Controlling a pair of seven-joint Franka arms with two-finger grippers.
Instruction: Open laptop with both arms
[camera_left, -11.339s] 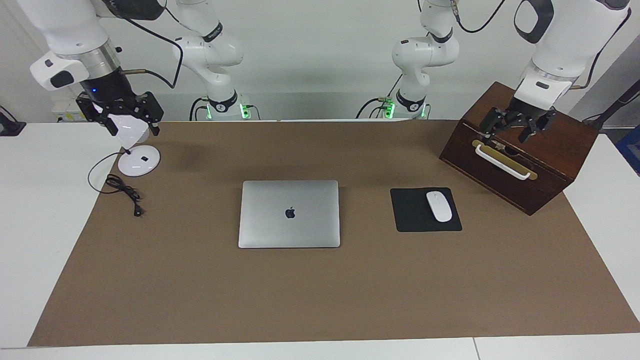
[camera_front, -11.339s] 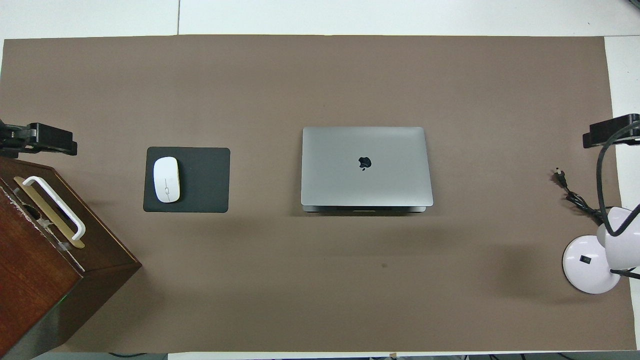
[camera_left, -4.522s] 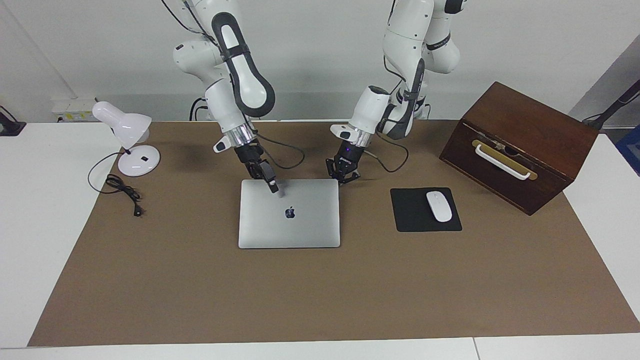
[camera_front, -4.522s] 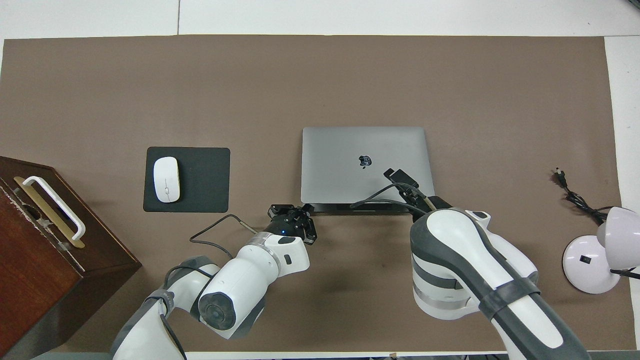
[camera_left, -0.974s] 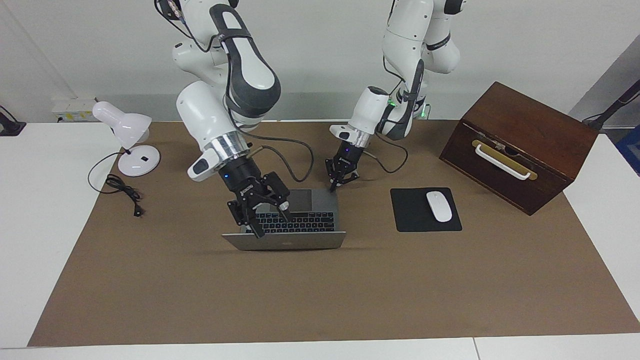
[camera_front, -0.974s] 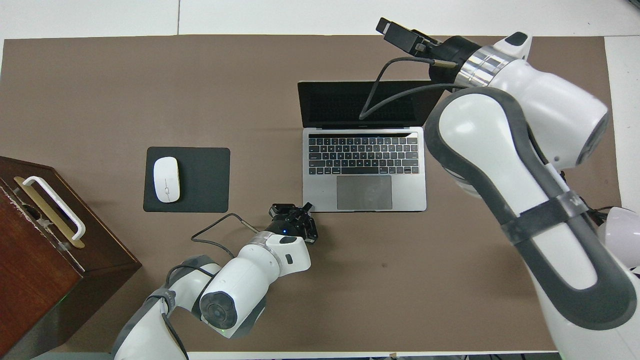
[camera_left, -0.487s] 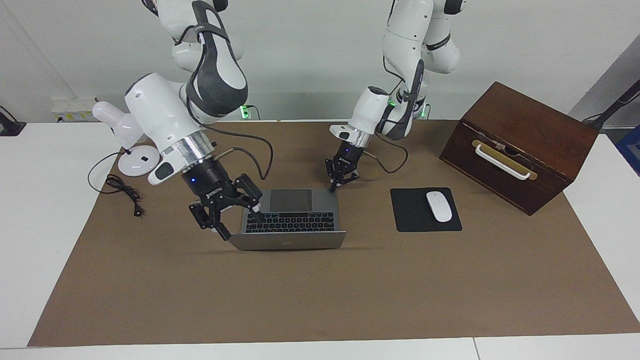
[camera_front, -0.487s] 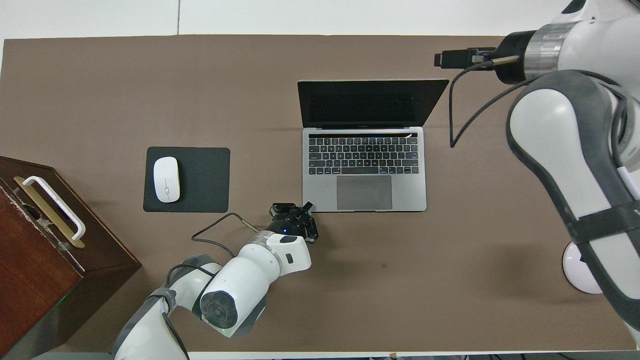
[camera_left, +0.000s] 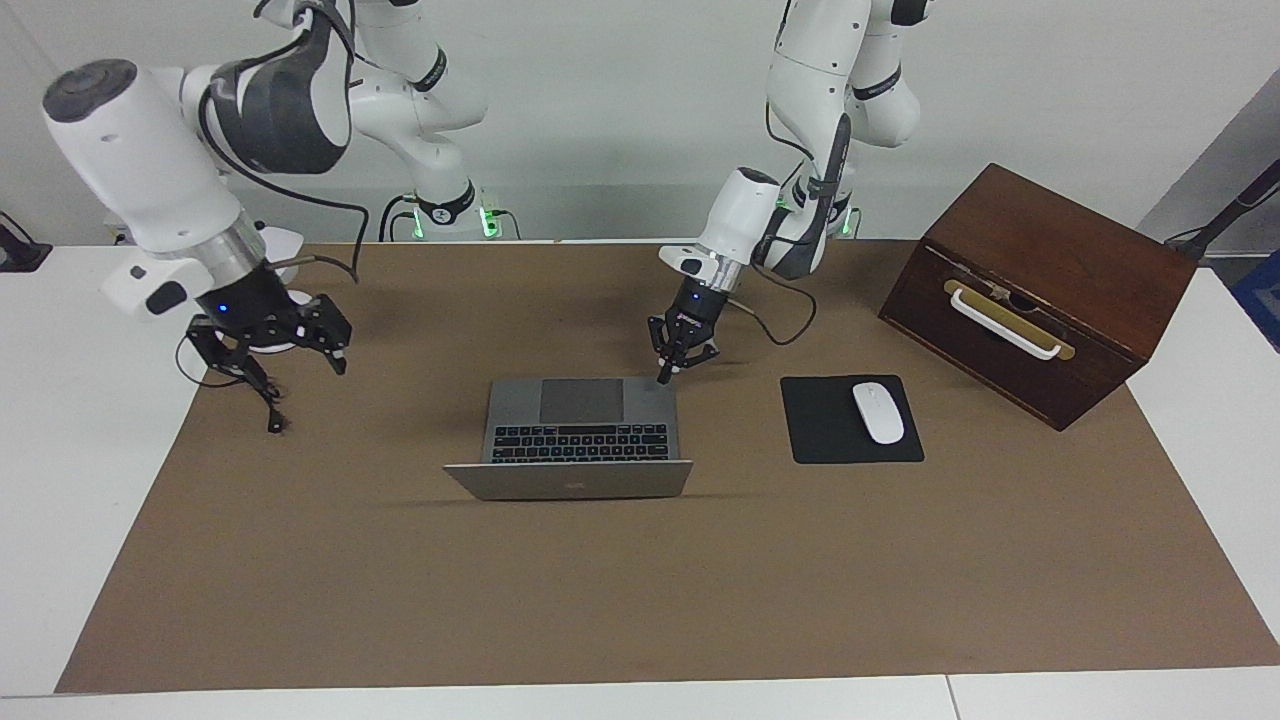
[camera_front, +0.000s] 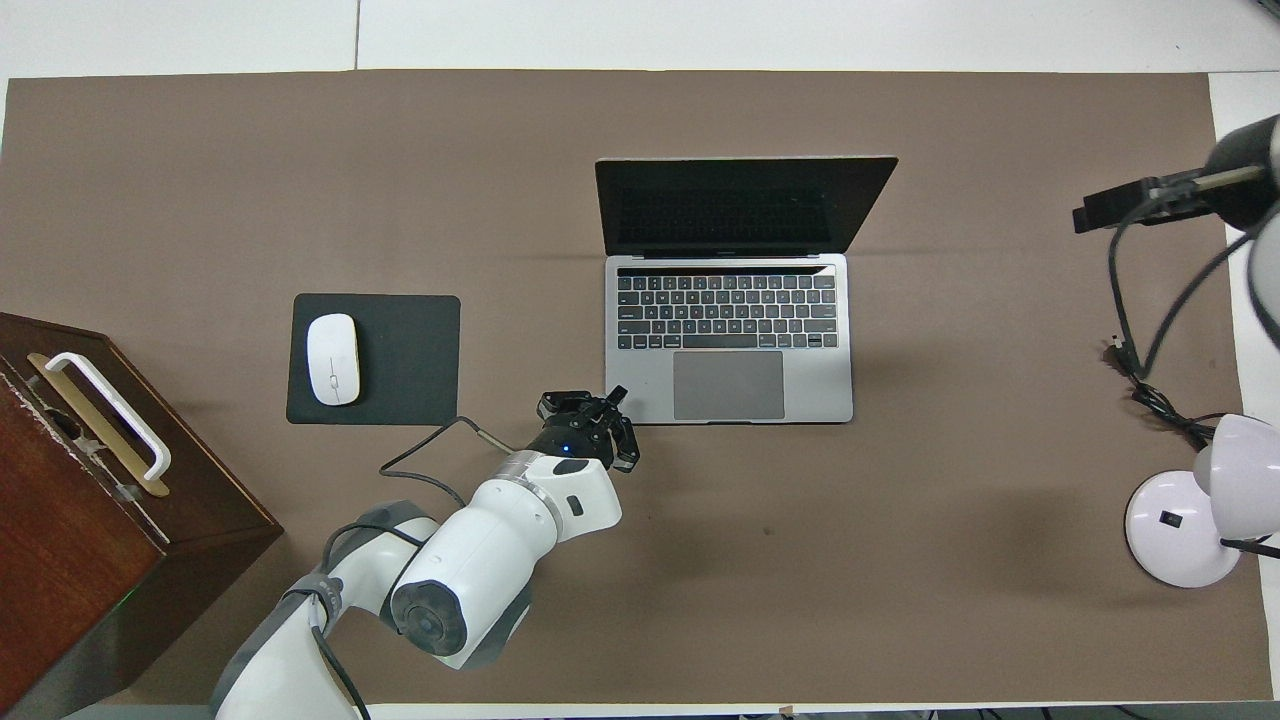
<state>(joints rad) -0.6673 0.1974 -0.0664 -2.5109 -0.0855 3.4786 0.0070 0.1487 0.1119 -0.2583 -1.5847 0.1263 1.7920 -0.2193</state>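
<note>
Laptop (camera_left: 580, 432) sits mid-frame on the worktop (camera_left: 640, 600), lid up, keyboard and trackpad showing, so you can count the opening as done. Left gripper (camera_left: 668, 372), fingers closed on nothing, presses the base corner at centre frame. Right gripper (camera_left: 268, 340) hangs at upper left, fingers spread and empty, over the lamp cable (camera_left: 250, 385). What's left for you: lifting the left gripper away.

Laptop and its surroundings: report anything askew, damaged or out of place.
Nothing looks damaged or spilled. The laptop stands open and square to the mat. Only the wooden box on the left arm's side sits turned at an angle to the mat, and the lamp cord lies loose, unplugged.
</note>
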